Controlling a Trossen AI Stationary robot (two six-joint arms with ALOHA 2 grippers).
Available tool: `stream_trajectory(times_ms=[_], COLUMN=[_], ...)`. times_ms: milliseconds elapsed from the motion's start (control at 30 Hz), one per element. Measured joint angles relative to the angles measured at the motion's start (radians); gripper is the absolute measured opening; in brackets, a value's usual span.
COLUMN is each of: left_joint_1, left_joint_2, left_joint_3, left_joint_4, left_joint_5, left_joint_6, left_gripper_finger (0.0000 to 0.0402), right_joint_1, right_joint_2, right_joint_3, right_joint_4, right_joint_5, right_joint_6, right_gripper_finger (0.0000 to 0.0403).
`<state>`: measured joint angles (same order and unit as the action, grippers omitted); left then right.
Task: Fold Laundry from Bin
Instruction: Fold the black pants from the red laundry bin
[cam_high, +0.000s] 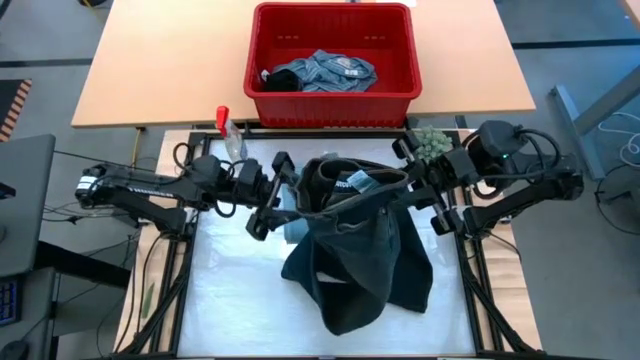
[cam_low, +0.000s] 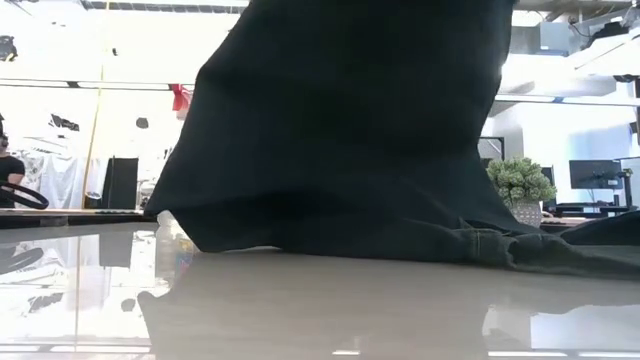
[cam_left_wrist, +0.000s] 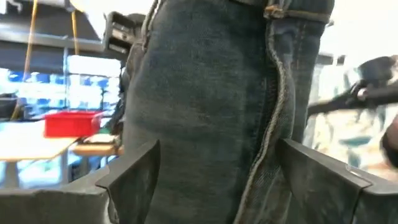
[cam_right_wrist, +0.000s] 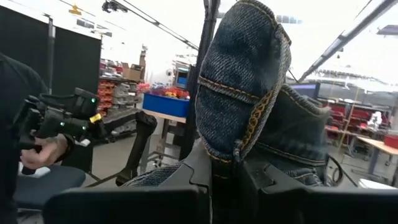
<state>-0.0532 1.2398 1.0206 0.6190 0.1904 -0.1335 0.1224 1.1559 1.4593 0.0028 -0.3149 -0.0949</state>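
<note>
- The right end effector (cam_high: 412, 182) is clamped on the waistband of the dark jeans (cam_high: 360, 250), holding them up over the white worktop (cam_high: 230, 290); that one pinch carries the weight, and heavy denim could slide out of it.
- The left end effector (cam_high: 272, 195) has its fingers spread wide with denim between them but not gripped. If it closes on a single layer or misses, the jeans will swing and bunch.
- The legs trail in a heap on the worktop; laying the jeans down like this would probably trap creases.
- More laundry (cam_high: 320, 72) waits in the red bin (cam_high: 332, 100) behind; a wide sweep could knock the spray bottle (cam_high: 230, 135).
</note>
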Motion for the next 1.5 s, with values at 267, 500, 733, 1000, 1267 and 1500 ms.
stream_trajectory(times_ms=[267, 500, 733, 1000, 1267, 1500], left_joint_1=[0.080, 0.084, 0.062, 0.053, 0.054, 0.055], left_joint_2=[-0.113, -0.104, -0.077, -0.005, 0.009, 0.011], left_joint_3=[0.000, 0.000, 0.000, 0.000, 0.053, 0.176], left_joint_4=[-0.158, -0.154, -0.148, -0.039, -0.065, -0.129], left_joint_5=[0.054, 0.068, -0.044, -0.034, -0.016, -0.066], left_joint_6=[-0.028, -0.043, 0.025, 0.009, 0.092, 0.159], left_gripper_finger=[0.0313, 0.0313, 0.0313, 0.0303, 0.0068, 0.0007], right_joint_1=[-0.008, -0.021, -0.035, -0.040, -0.040, -0.048], right_joint_2=[-0.008, 0.011, 0.026, 0.034, 0.034, 0.016], right_joint_3=[0.000, 0.000, 0.000, 0.000, 0.000, 0.002], right_joint_4=[-0.024, -0.069, -0.073, -0.077, -0.073, -0.076], right_joint_5=[0.056, 0.058, 0.057, 0.053, -0.012, 0.047], right_joint_6=[0.000, -0.002, 0.012, 0.017, 0.044, 0.207], right_gripper_finger=[0.0056, 0.0056, 0.0056, 0.0056, 0.0061, 0.0187])
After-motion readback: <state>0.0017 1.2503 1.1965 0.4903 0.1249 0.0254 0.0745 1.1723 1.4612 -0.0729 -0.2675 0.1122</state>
